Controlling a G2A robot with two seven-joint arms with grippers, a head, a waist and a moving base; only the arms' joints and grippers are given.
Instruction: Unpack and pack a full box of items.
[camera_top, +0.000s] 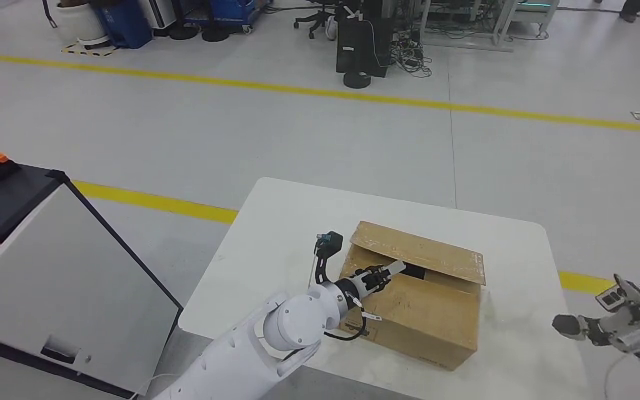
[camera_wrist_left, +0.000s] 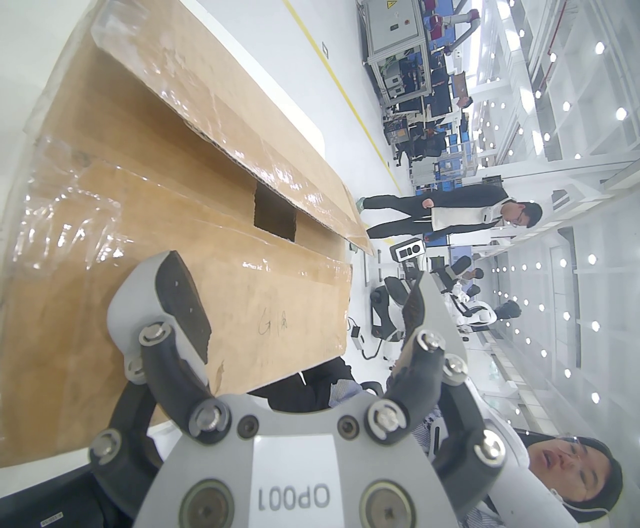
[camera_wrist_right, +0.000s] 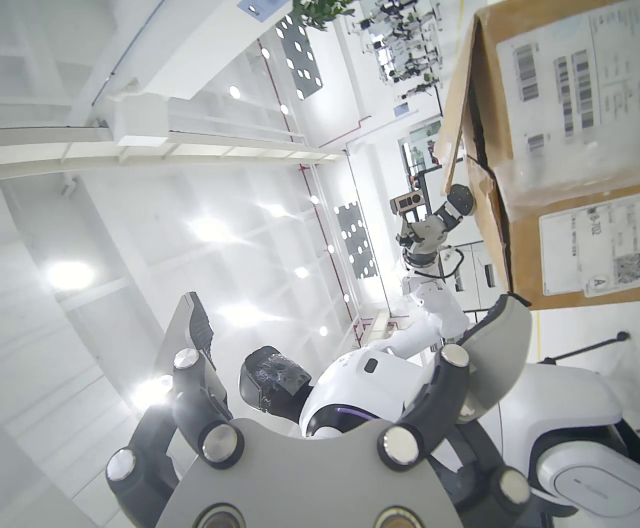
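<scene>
Box (camera_top: 425, 310) carries white barcode labels (camera_wrist_right: 555, 85); left hand (camera_wrist_left: 295, 285) spread.

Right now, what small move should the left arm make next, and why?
Probably ease the left gripper toward the dark gap to catch the edge of the near flap: its jaws stand open over that flat flap, while the far flap tilts up.

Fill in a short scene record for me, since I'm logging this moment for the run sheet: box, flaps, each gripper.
box: cardboard box, standing on the white table
flaps: flaps parted, with a dark gap between them; contents hidden
left gripper: left gripper open, empty, over the box top near the gap
right gripper: right gripper open, empty, off to the side of the box, facing its side with labels
</scene>
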